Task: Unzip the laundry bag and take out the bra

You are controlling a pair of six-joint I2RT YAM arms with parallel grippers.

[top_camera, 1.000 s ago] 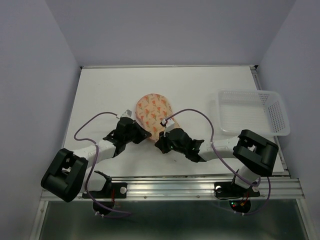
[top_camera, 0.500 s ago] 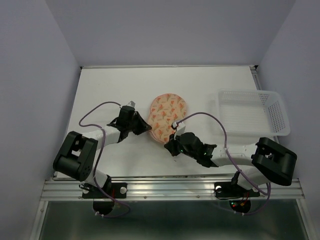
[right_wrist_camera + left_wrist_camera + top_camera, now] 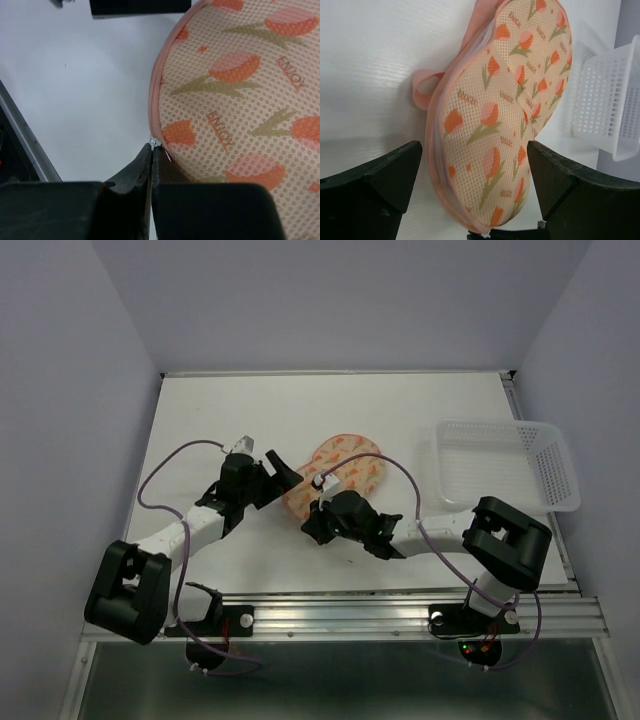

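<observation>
The laundry bag (image 3: pixel 347 456), a peach mesh pouch with orange tulip marks, lies mid-table, face up. My left gripper (image 3: pixel 281 470) is open, its fingers (image 3: pixel 390 172) standing wide on either side of the bag's (image 3: pixel 505 115) near end without pressing it. At the bag's lower end my right gripper (image 3: pixel 152 150) is shut on the small white zip pull (image 3: pixel 153 142). The bag (image 3: pixel 240 95) fills most of the right half of the right wrist view. The bra is hidden from view.
A clear plastic mesh basket (image 3: pixel 505 465) stands at the right side of the table, also in the left wrist view (image 3: pixel 607 95). The aluminium rail (image 3: pixel 340 615) runs along the near edge. White table (image 3: pixel 230 410) spreads left and behind.
My left gripper has opened wide and let go of the bag. The bag has shifted right and turned clockwise. My right gripper stays shut on the zip pull.
</observation>
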